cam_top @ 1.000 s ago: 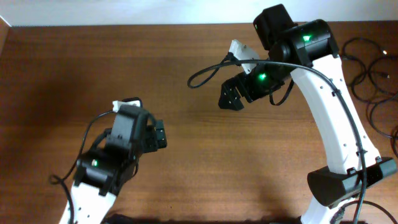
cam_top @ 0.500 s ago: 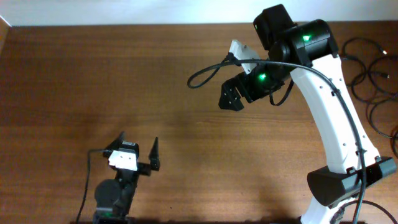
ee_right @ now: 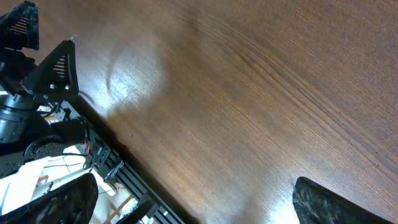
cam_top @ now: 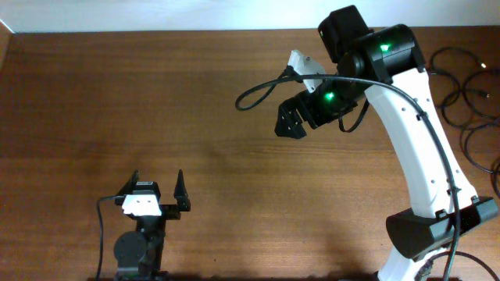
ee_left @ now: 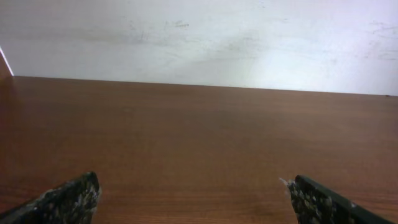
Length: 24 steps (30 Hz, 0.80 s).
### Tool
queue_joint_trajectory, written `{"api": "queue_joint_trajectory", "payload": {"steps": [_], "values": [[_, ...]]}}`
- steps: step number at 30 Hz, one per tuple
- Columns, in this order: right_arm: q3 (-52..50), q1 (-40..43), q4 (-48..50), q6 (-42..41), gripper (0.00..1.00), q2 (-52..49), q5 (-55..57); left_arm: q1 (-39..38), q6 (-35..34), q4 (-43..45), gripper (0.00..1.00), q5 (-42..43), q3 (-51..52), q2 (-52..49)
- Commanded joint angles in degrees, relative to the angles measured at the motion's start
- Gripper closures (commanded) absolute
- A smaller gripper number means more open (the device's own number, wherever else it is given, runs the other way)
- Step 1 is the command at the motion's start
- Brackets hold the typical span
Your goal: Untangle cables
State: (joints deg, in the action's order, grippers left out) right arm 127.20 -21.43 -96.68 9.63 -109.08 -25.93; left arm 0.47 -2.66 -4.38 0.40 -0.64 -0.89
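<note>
The cables (cam_top: 471,90) are lying in loose black loops at the table's (cam_top: 117,94) far right edge, well apart from both grippers. The left gripper (cam_top: 157,181) is hovering near the front edge, its 2 fingers spread wide around nothing. The right gripper (cam_top: 290,123) is hanging above mid-table, fingers (ee_right: 65,200) likewise parted and empty.
</note>
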Motion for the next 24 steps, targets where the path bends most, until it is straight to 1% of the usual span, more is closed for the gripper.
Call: {"api": "queue_joint_trajectory", "payload": {"steps": [1, 16, 17, 18, 20, 22, 24], "values": [[-0.1, 0.1, 0.0, 0.4, 0.01, 0.0, -0.1, 0.4, -0.6, -0.5, 0.01, -0.8, 0.1, 0.6], [-0.1, 0.1, -0.5, 0.4, 0.01, -0.1, 0.0, 0.4, -0.5, -0.5, 0.02, -0.8, 0.1, 0.6], [-0.1, 0.0, -0.5, 0.7, 0.01, 0.2, 2.5, 0.4, -0.5, -0.5, 0.01, -0.8, 0.1, 0.6], [-0.1, 0.0, 2.5, 0.7, 0.01, 0.5, 6.0, 0.4, -0.6, -0.5, 0.01, -0.8, 0.1, 0.6], [-0.1, -0.9, 8.2, 0.7, 0.01, 1.2, 6.4, 0.4, -0.6, -0.5, 0.01, -0.8, 0.1, 0.6], [-0.1, -5.2, 8.9, 0.6, 0.01, 2.8, 12.9, 0.4, -0.5, -0.5, 0.01, -0.8, 0.1, 0.6], [-0.1, -7.8, 8.9, 0.6, 0.01, 4.0, 16.8, 0.4, -0.6, -0.5, 0.01, -0.8, 0.1, 0.6]]}}
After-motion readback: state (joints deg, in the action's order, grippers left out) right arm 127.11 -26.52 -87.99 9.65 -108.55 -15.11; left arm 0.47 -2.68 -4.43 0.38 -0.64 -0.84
